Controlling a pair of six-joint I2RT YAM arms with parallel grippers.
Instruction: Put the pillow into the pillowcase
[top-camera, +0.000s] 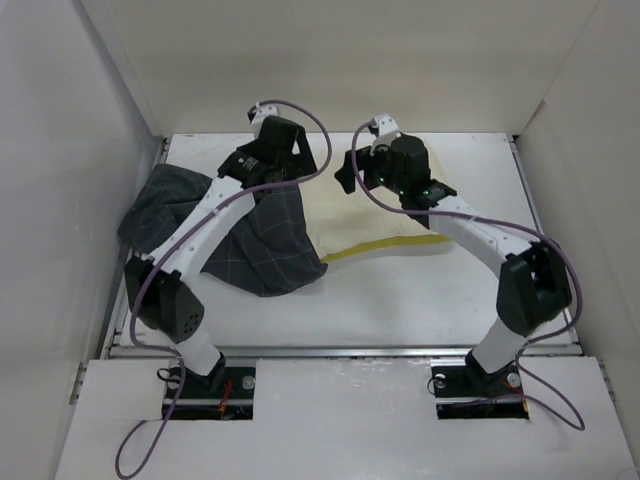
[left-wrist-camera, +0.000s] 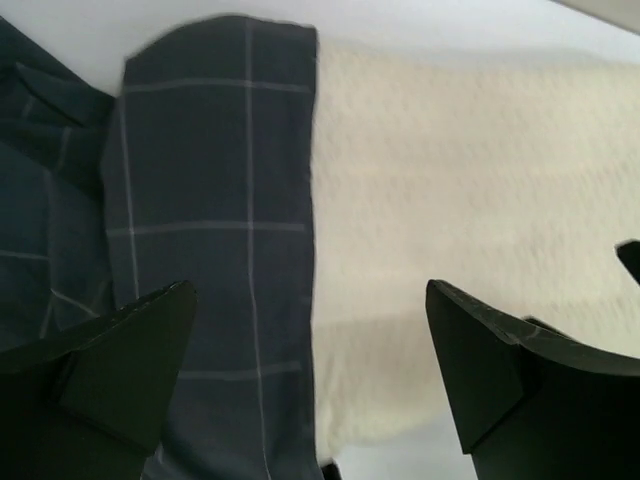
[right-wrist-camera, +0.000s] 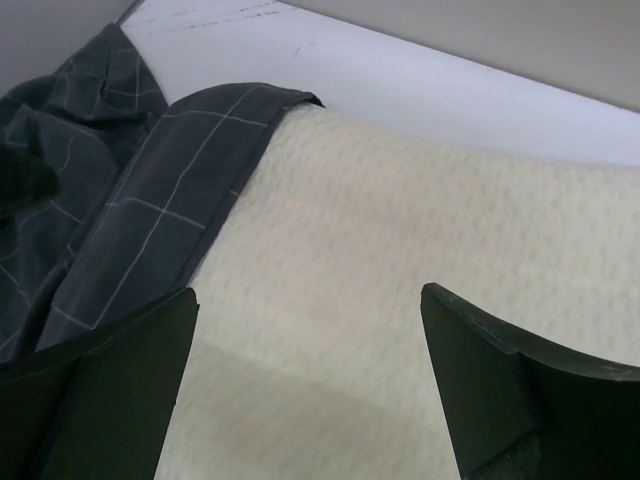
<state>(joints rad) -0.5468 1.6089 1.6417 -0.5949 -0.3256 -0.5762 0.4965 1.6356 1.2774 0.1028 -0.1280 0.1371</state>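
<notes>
The pillow (top-camera: 345, 222) lies on the table (top-camera: 430, 290), one end covered by the hem of the pillowcase (top-camera: 262, 245). Both arms reach forward above it. The left gripper (left-wrist-camera: 310, 290) is spread wide over that hem, and the right gripper (right-wrist-camera: 310, 292) is spread wide over the pillow's bare quilting.

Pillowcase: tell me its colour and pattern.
The pillowcase is dark charcoal grey with a thin light grid check, clearest in the left wrist view.

The pillowcase (left-wrist-camera: 210, 200) is showing as thin, matt woven cloth, limp and creased; the pillow (right-wrist-camera: 400, 260) is looking soft, nubbly and matt; the desk (top-camera: 420, 300) is appearing smooth and matt.
</notes>
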